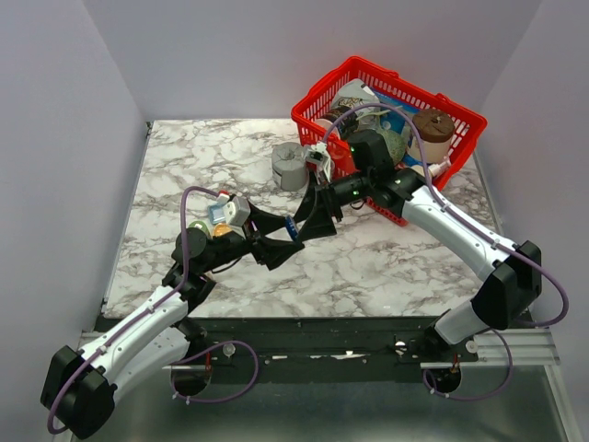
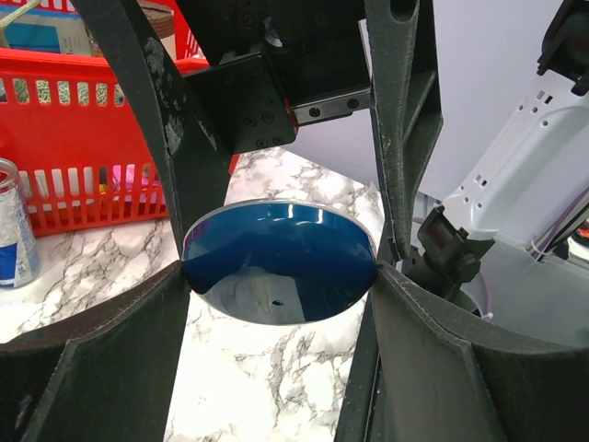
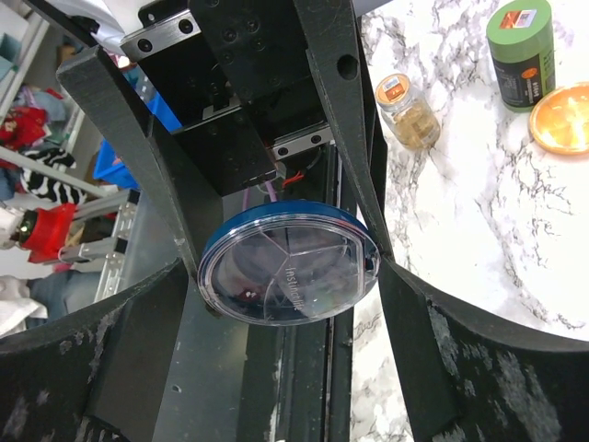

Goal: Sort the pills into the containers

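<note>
Fingers of my left gripper point(image 2: 281, 273) are clamped on the rim of the dark blue round shallow dish point(image 2: 276, 249), one pad pressed to each side, holding it clear of the white marble-patterned table point(image 2: 276, 387). My right gripper point(image 3: 287, 274) meets it from the opposite side, and its fingers point(image 3: 138, 359) flank the same dish. I cannot tell whether they press the rim or stand just off it. From that side the dish shows a clear, sectioned face. The small orange round dish point(image 3: 563, 118) lies on the table well apart from the fingers, out past one side of the right pair, just beside a green cylindrical jar point(image 3: 520, 41).
</note>
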You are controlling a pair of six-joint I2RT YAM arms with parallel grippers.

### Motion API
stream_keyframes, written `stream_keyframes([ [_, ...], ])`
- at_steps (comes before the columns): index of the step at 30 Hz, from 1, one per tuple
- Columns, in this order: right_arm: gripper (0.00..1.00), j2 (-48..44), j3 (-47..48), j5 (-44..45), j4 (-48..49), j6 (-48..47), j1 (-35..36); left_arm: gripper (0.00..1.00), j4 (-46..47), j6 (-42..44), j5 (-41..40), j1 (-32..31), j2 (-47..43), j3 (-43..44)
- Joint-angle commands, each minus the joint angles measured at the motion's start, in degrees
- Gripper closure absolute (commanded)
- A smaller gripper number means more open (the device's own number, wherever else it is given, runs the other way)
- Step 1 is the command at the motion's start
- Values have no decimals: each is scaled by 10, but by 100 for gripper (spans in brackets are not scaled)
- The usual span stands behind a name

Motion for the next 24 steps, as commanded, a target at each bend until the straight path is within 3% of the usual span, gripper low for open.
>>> stream_keyframes([
  [1, 8, 17, -11, -25, 35, 23, 8, 74, 76, -15, 31, -4, 2, 3],
  [24, 0, -6, -29, 68, 31, 70, 7, 74, 43, 8, 27, 4, -6, 19],
])
